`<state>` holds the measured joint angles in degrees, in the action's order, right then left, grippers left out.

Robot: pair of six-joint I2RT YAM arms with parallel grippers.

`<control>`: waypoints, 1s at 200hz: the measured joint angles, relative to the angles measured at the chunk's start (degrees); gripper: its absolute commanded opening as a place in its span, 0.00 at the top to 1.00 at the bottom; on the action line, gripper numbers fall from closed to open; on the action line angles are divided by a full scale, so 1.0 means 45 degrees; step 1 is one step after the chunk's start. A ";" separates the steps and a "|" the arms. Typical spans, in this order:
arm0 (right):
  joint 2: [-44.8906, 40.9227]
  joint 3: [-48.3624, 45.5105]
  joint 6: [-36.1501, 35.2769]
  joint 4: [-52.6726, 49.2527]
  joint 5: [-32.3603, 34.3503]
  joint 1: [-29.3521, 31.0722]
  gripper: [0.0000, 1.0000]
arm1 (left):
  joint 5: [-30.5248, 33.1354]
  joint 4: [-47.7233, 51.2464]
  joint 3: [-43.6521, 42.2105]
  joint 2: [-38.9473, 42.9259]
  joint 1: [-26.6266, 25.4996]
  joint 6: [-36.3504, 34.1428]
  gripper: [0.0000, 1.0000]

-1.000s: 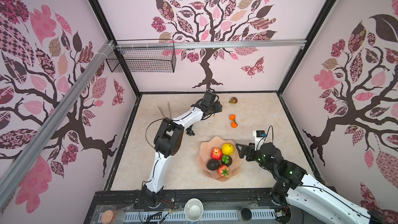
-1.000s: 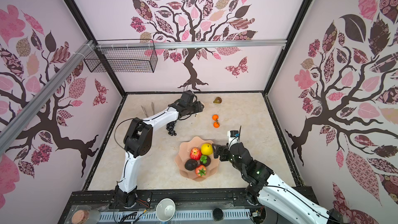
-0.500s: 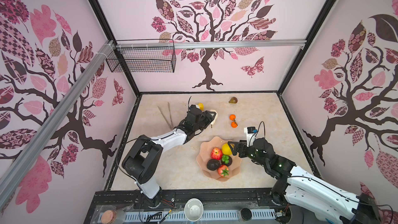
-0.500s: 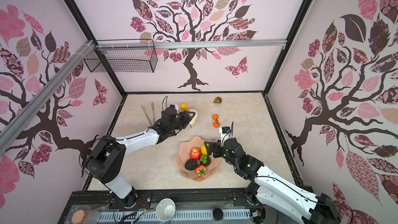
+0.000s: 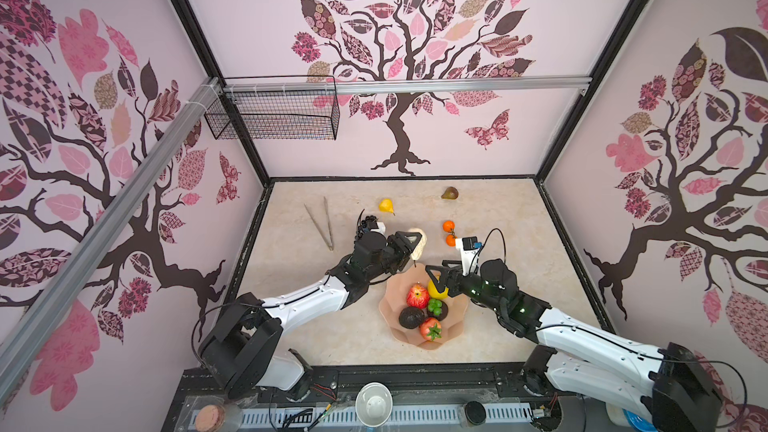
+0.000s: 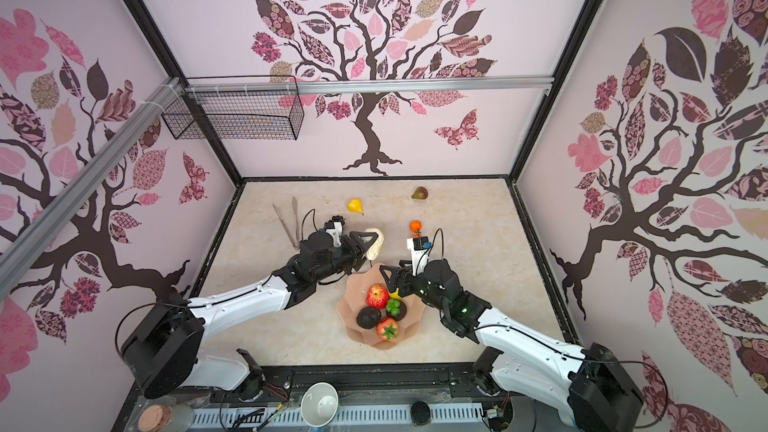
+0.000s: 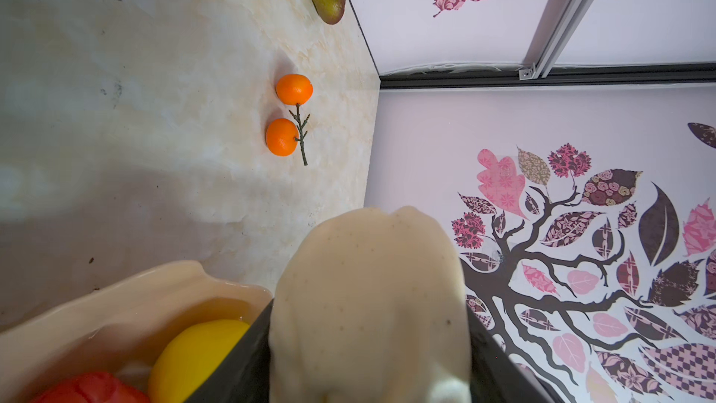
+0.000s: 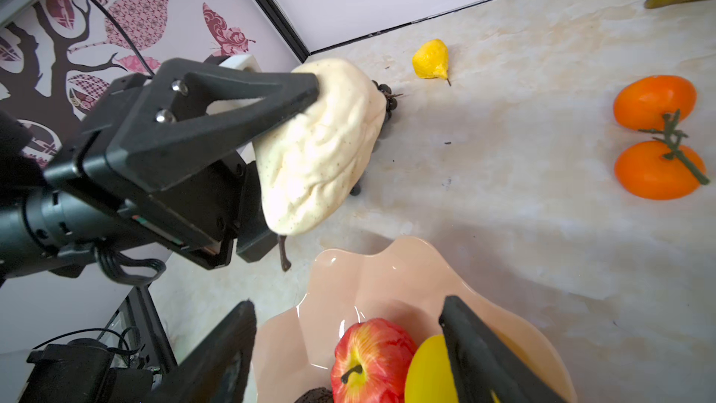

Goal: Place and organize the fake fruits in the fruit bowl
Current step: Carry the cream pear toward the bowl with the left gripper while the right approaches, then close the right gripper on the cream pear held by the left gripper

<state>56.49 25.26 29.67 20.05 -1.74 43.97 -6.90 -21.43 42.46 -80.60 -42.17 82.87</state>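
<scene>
Plainly, the left gripper (image 5: 415,245) clamps the pear (image 8: 321,149), cream, lumpy, speckled, stem down, just outside the wavy rim of the pink bowl (image 8: 387,250). The right gripper (image 8: 346,304) hangs over the bowl, jaws wide, empty, one finger (image 8: 484,350) covering part of the lemon (image 7: 193,354). Grapes (image 8: 389,104) peek from behind the pear.

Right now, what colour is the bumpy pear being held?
The bumpy pear is speckled cream; clearest in right wrist view.

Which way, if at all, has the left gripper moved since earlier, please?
Yes: the left gripper, holding the cream pear, came from the back wall toward the fruit bowl.
</scene>
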 measured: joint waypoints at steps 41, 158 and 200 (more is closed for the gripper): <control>0.0510 0.0000 -0.0141 0.0942 -0.0306 0.0364 0.27 | 0.0277 0.0015 -0.0228 0.0214 -0.0350 0.0311 0.40; 0.1676 0.0214 -0.0238 0.1540 0.0743 0.0743 0.37 | 0.0617 -0.0073 -0.0306 0.0039 -0.1583 0.0631 0.39; 0.1836 0.0223 -0.0126 0.1773 0.1010 0.0806 0.44 | 0.1025 -0.0078 -0.0311 0.0029 -0.1666 0.0636 0.39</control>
<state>64.75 26.26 29.10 28.03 2.81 47.59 -2.28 -21.78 41.06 -80.47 -49.67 85.73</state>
